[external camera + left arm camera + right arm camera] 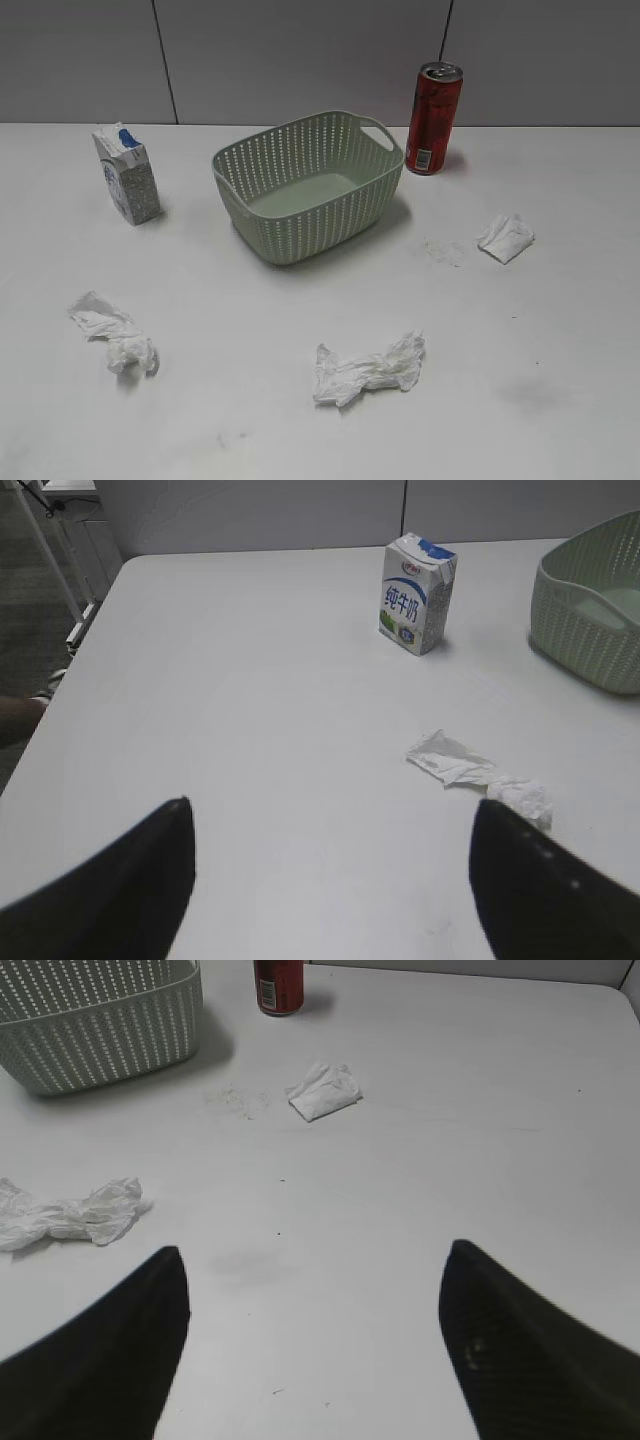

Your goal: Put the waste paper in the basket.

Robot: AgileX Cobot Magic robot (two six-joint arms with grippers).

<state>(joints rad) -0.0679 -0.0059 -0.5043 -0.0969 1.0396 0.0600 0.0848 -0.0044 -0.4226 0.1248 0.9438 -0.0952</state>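
White table [300, 420] carries the empty basket [300, 215] near its far edge. Three waste paper wads lie outside it: left front [115, 335], centre front [368, 370], right side [506, 237]. Left gripper [330, 880] and right gripper [315, 1345] jaws spread wide, holding nothing.

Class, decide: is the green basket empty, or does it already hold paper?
Empty. The basket shows only its bare floor; all three paper wads lie on the table.

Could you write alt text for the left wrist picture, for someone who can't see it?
A crumpled white paper wad lies on a white table, just ahead of the open, empty left gripper. Farther back stands a small milk carton, and the pale green basket shows at the right edge.
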